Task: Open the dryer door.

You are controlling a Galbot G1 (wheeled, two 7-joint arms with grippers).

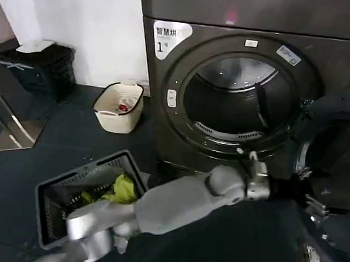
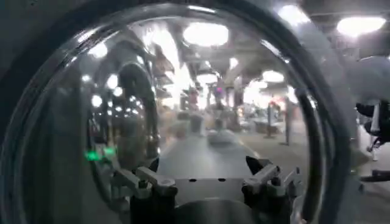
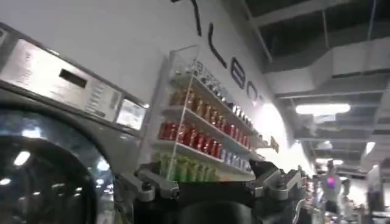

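The dryer point(image 1: 166, 67), dark grey-brown with a white "1" sticker, shows its round drum opening point(image 1: 237, 102) uncovered. The dryer door point(image 1: 338, 115) stands swung out at the machine's right side, its chrome rim point(image 1: 301, 160) towards me. My left arm point(image 1: 242, 186) reaches across from the lower left and ends at the door's lower rim. In the left wrist view the door's dark reflective glass point(image 2: 201, 97) is very close, and the left gripper point(image 2: 204, 173) is open with nothing between its fingers. The right gripper point(image 3: 207, 179) is open and empty, raised towards a control panel point(image 3: 67, 82).
A grey laundry basket point(image 1: 50, 189) with green clothes stands on the dark floor at the lower left. A cream bucket point(image 1: 119, 108) sits beside the dryer's left side, a black bin point(image 1: 41, 67) farther left. A shelf of bottles point(image 3: 195, 134) lines the wall.
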